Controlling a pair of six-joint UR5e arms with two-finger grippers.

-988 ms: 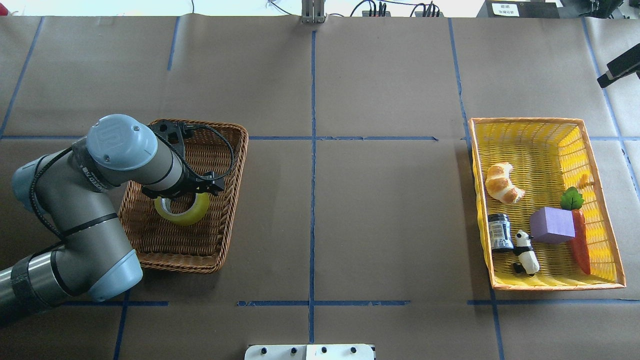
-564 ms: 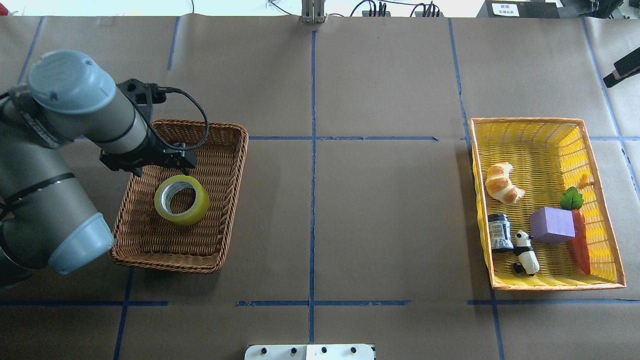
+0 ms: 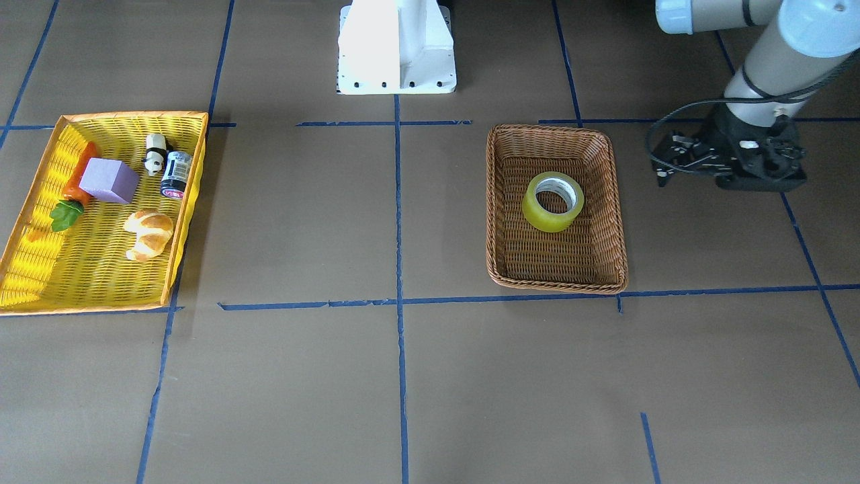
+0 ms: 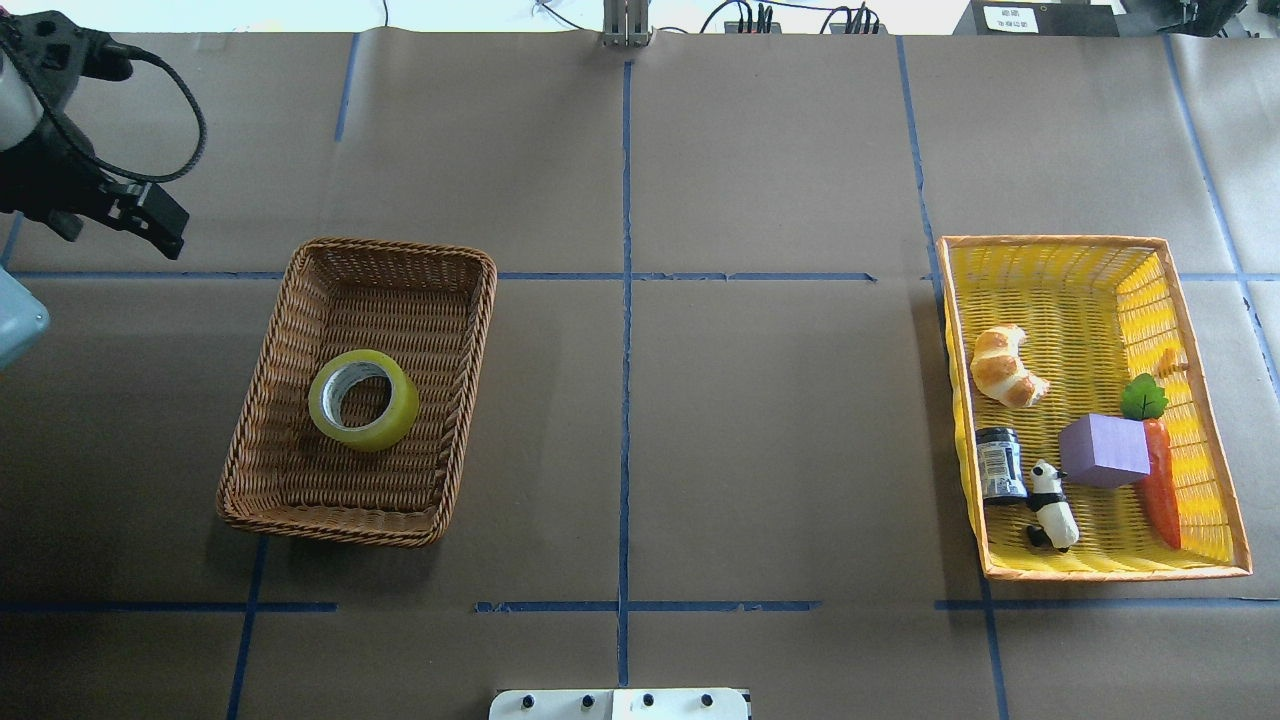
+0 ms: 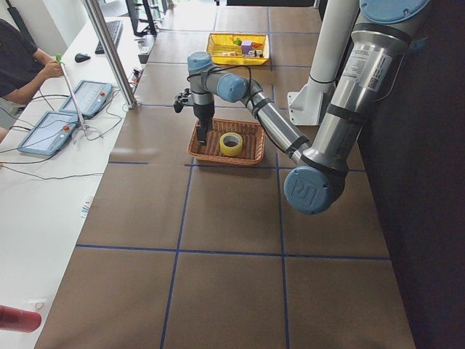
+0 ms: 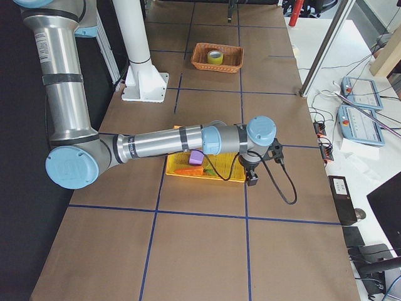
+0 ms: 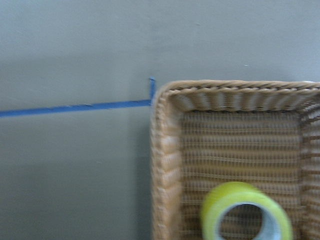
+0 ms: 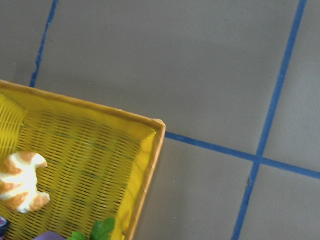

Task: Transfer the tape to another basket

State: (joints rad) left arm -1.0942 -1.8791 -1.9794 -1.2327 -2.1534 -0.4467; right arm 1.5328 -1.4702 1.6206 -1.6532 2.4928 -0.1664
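Overhead exterior view gives me the clearest read: the wide roll of translucent yellow packing tape (image 4: 396,414) lies flat on its side, hole up, on the floor of the brown woven wicker basket (image 4: 466,400), roughly central and touching none of the walls. I judge the move itself done, since the roll sits in the wicker basket and nothing grips it. The left pincer (image 4: 150,215) hangs beyond that basket's far left corner, well apart from it and holding nothing. Its jaws stand wide open. The right pincer (image 6: 252,180) shows only in the exterior right view, beside the bright yellow plastic mesh basket (image 4: 1100,573), so I cannot tell its opening. All that seems left is parking the arms. Counting what is on the brown paper-covered table (image 4: 750,420), I find one roll of tape and two baskets. The yellow basket holds five things: one toy croissant (image 4: 1005,367), one purple block (image 4: 1103,450), one orange carrot with a green leaf (image 4: 1162,490), one small panda figure (image 4: 1052,503) and one small dark can (image 4: 1000,465).
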